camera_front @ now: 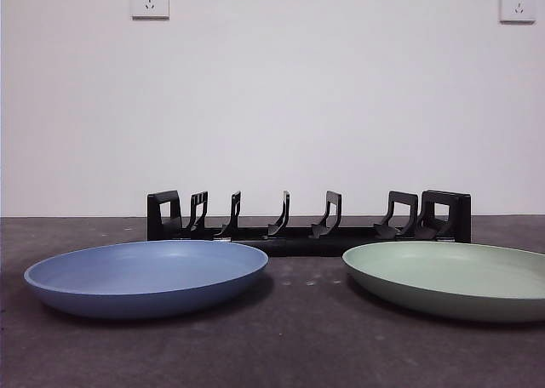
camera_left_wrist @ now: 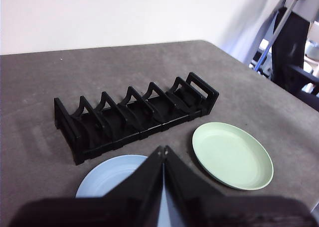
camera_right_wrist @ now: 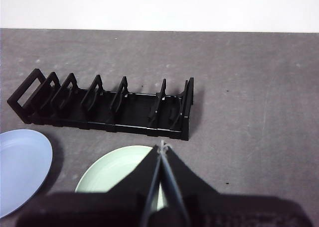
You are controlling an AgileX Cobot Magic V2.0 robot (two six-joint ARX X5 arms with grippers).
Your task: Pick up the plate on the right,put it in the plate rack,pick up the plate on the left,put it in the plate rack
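A green plate (camera_front: 450, 276) lies flat on the right of the table and a blue plate (camera_front: 146, 275) lies flat on the left. Behind them stands the black plate rack (camera_front: 308, 219) with nothing in its slots. No arm shows in the front view. My left gripper (camera_left_wrist: 163, 149) hovers high over the blue plate (camera_left_wrist: 107, 179), jaws shut and empty, with the rack (camera_left_wrist: 134, 115) and green plate (camera_left_wrist: 232, 155) beyond. My right gripper (camera_right_wrist: 162, 146) hovers above the green plate (camera_right_wrist: 110, 175), shut with nothing in it, near the rack (camera_right_wrist: 107, 105).
The dark grey table (camera_front: 298, 345) meets a white wall (camera_front: 272, 99) with two sockets. Beyond the table's far corner in the left wrist view stands dark equipment (camera_left_wrist: 299, 53). The blue plate (camera_right_wrist: 20, 167) also shows in the right wrist view.
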